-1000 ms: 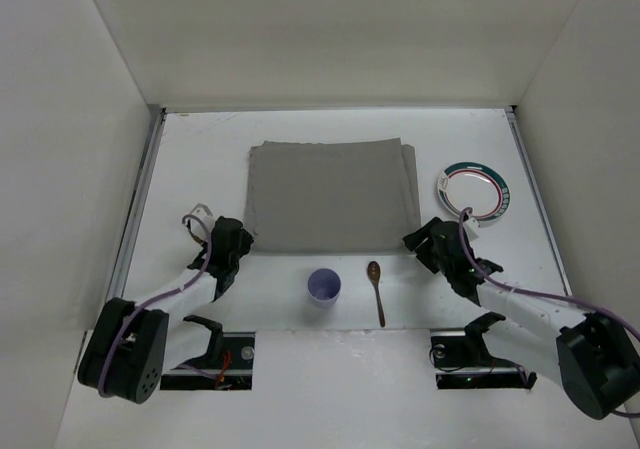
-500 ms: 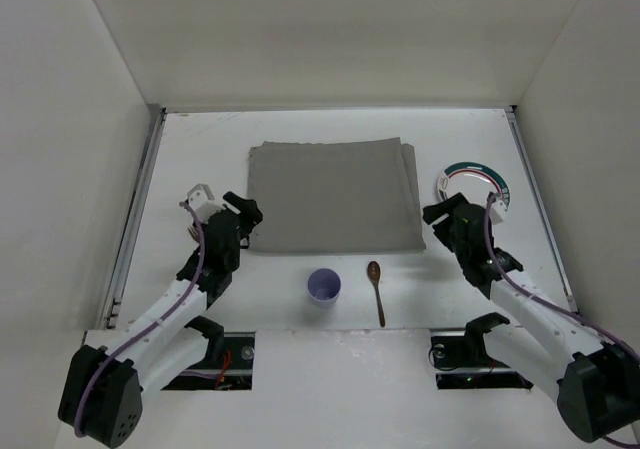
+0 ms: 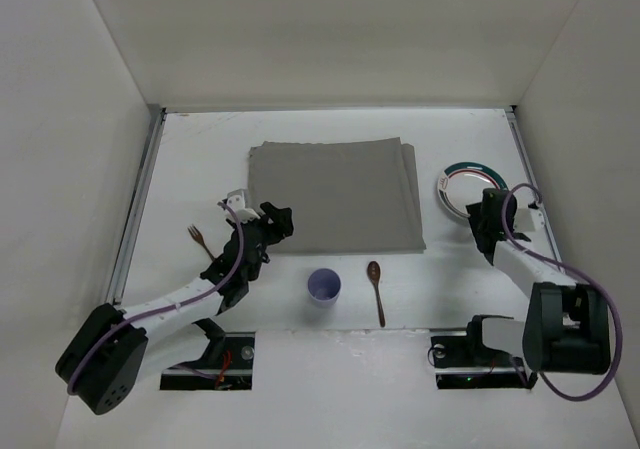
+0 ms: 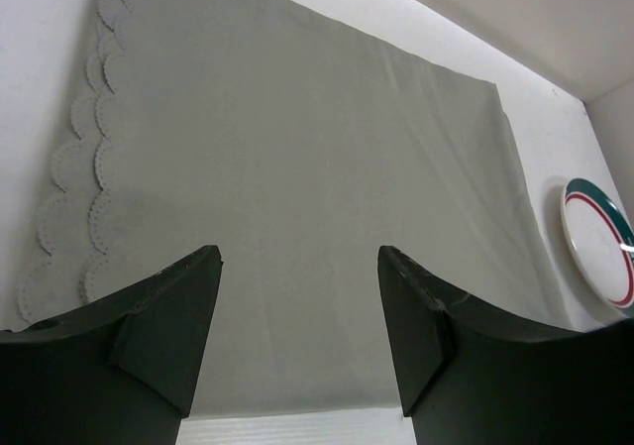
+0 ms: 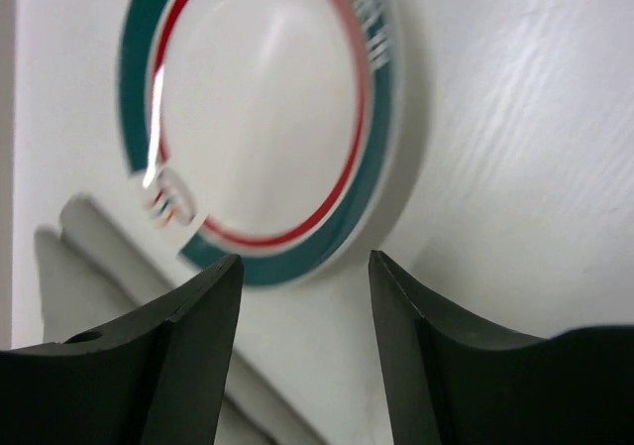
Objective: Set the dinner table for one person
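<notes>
At the bench's (image 3: 190, 159) 9 o'clock side, near the rail, a fork (image 3: 197, 237) lies alone. Just right of it the left tool (image 3: 278, 221) hangs spread and empty over the grey mat's (image 3: 333, 194) 7 o'clock corner. A lilac cup (image 3: 323, 285) and a wooden spoon (image 3: 376, 287) wait at 6 o'clock, off the mat. At 3 o'clock the right tool (image 3: 480, 217), also spread and empty, faces the green-rimmed plate's (image 3: 470, 183) near rim. Plate first, I judge: pinch the thin rim, lift, then carry it toward 9 o'clock onto the bare mat. The right rail and wall crowd it.
</notes>
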You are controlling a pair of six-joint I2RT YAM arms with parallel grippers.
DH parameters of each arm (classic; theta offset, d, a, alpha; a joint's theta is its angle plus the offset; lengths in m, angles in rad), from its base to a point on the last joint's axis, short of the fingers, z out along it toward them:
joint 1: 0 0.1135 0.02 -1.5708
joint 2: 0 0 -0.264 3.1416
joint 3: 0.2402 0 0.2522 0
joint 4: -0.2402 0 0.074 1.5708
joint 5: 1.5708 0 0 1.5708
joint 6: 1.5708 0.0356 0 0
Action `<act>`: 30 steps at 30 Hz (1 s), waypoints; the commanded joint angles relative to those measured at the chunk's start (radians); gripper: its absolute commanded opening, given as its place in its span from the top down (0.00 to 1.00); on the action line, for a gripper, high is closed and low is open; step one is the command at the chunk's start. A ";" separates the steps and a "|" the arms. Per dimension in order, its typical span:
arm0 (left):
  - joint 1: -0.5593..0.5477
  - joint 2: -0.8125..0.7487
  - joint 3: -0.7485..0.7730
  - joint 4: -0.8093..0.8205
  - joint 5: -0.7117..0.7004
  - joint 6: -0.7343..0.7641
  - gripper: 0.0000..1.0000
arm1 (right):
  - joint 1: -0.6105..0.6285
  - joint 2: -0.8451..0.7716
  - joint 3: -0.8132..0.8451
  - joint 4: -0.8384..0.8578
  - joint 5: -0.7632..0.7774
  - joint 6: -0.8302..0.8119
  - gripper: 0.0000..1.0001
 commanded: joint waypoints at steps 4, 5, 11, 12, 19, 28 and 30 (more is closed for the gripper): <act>0.003 0.016 -0.015 0.133 -0.025 0.025 0.38 | -0.133 0.146 0.025 0.136 -0.027 0.052 0.45; 0.003 0.020 -0.015 0.134 -0.025 0.024 0.38 | -0.145 0.165 0.029 0.145 -0.028 0.049 0.46; 0.011 0.048 -0.013 0.139 -0.022 0.013 0.38 | -0.193 0.258 0.059 0.186 -0.088 0.049 0.59; 0.012 0.053 -0.013 0.139 -0.022 0.010 0.38 | -0.196 0.273 0.065 0.196 -0.090 0.048 0.63; 0.017 0.083 -0.010 0.151 -0.024 0.005 0.38 | -0.199 0.261 0.035 0.297 -0.136 0.057 0.94; 0.030 0.067 -0.029 0.151 -0.082 -0.003 0.40 | 0.023 -0.086 0.042 0.430 -0.140 -0.093 0.95; 0.044 0.056 -0.030 0.142 -0.085 -0.003 0.42 | 0.144 -0.065 0.090 0.435 -0.165 -0.145 0.95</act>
